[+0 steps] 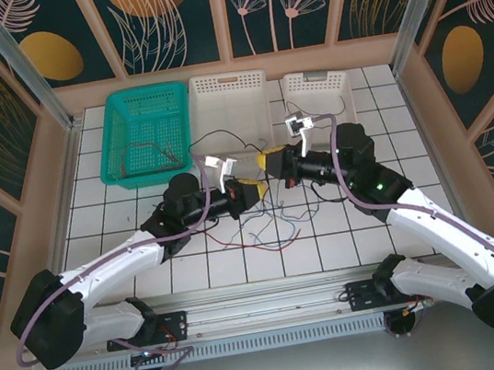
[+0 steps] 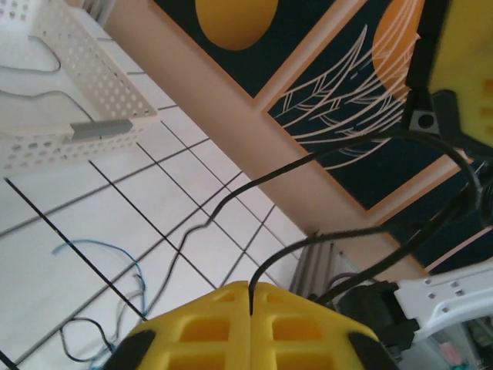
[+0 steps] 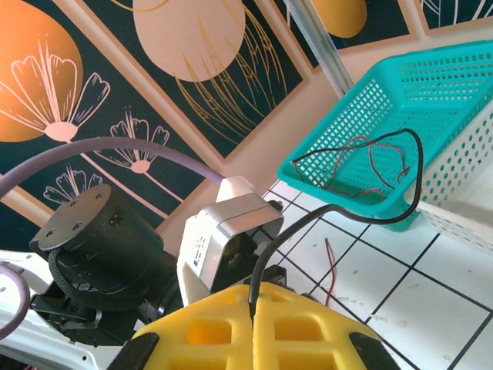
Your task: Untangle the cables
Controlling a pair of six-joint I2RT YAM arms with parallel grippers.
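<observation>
Both arms are reaching in high from the near corners, the left arm (image 1: 102, 272) and right arm (image 1: 428, 214) bending inward so their wrists are almost meeting mid-table. The teal basket (image 1: 112, 140) is sitting beyond the left claw (image 1: 250, 190), a red cable (image 1: 154, 150) lying inside it. That claw is pinching its yellow fingers tight on the black cable (image 3: 420, 173), and the right claw (image 1: 271, 158), just beside it, is clamping on black cable too. The loose cables (image 1: 272, 226) are sprawling on the tiles beneath both claws. Whether both are gripping one strand is hard to make out
</observation>
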